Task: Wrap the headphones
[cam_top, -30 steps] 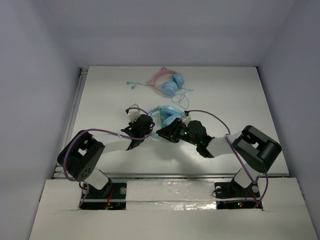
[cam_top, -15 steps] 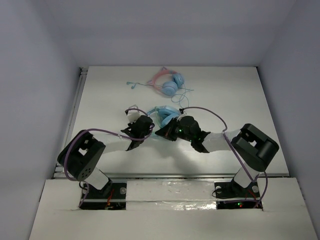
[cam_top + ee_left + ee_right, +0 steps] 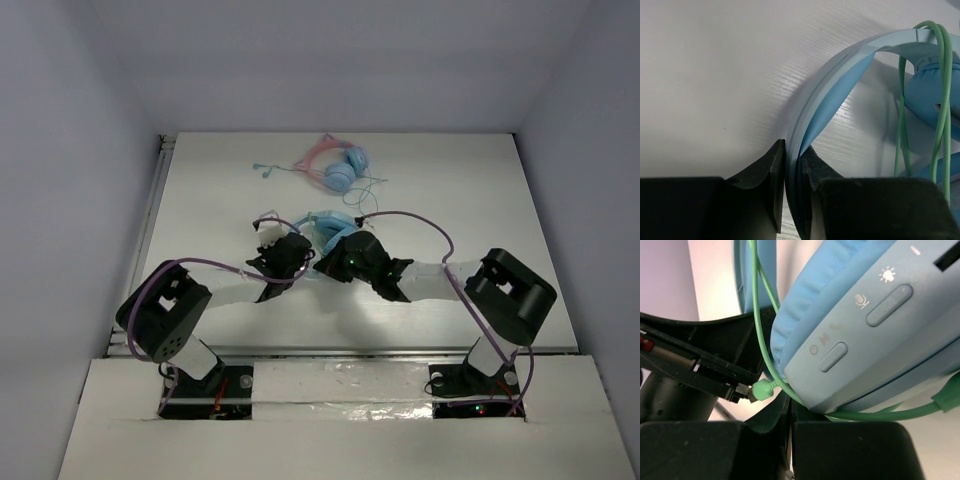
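Left fingers (image 3: 792, 187) clamping headband (image 3: 840, 65), right fingers (image 3: 790, 440) clenched on cable (image 3: 762, 355): overpulling risks snapping it.

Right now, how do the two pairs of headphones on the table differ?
The light-blue headphones lie nearer the arms, their headband pinched in the left gripper; the pink-banded pair lies farther back, untouched. The light-blue pair has a green cable looped over it; the pink pair's cable trails loose on the table. Both have blue cups.
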